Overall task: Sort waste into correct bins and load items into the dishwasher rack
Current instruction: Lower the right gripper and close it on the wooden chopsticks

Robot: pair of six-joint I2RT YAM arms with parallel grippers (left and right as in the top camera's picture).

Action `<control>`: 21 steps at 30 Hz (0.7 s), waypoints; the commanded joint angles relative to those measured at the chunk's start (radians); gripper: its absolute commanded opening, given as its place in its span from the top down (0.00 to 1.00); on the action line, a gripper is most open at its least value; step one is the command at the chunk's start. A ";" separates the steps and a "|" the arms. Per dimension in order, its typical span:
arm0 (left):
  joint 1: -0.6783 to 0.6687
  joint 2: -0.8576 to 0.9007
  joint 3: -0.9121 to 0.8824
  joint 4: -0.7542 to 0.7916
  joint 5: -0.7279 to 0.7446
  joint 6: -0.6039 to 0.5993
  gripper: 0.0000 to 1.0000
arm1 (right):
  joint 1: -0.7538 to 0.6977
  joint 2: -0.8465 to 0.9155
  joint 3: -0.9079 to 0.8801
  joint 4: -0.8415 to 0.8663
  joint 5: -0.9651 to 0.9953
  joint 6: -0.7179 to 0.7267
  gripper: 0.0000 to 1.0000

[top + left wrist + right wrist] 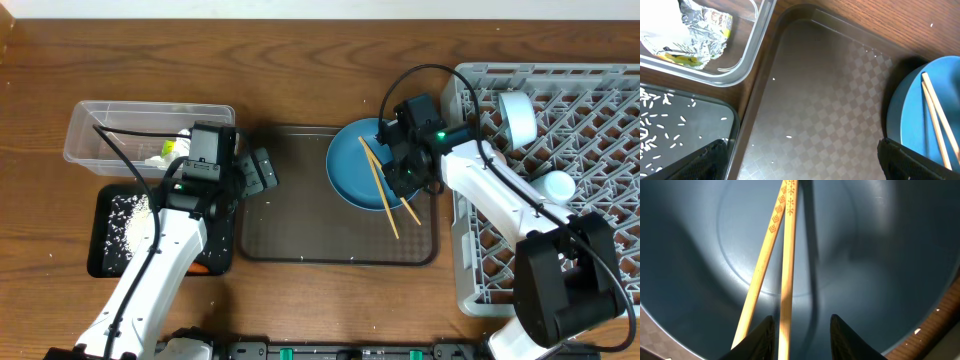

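A large blue plate (350,175) lies at the right end of the brown tray (300,215), with a pair of wooden chopsticks (385,195) across it. My right gripper (402,165) hovers low over the plate, open. In the right wrist view one chopstick (786,255) runs between the fingertips (765,337), close to the left one, and the other chopstick passes outside it. My left gripper (805,167) is wide open over the tray's left part, holding nothing. The snack wrapper (700,35) lies in the clear tub (100,125). Rice grains (130,215) lie in the black tray (105,255).
The grey dishwasher rack (600,250) fills the right side and holds a pale cup (517,118) on its side and a small white rounded item (556,184). A few rice grains (788,136) dot the brown tray. An orange bit (200,268) shows by the black tray's near corner.
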 commanded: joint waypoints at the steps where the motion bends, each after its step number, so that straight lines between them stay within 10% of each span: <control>1: 0.003 0.004 -0.002 -0.002 -0.015 0.003 0.02 | 0.012 0.006 0.013 0.000 -0.016 -0.014 0.64; 21: 0.003 0.004 -0.002 -0.002 -0.015 0.003 0.02 | 0.012 0.007 -0.016 0.007 -0.056 -0.051 0.67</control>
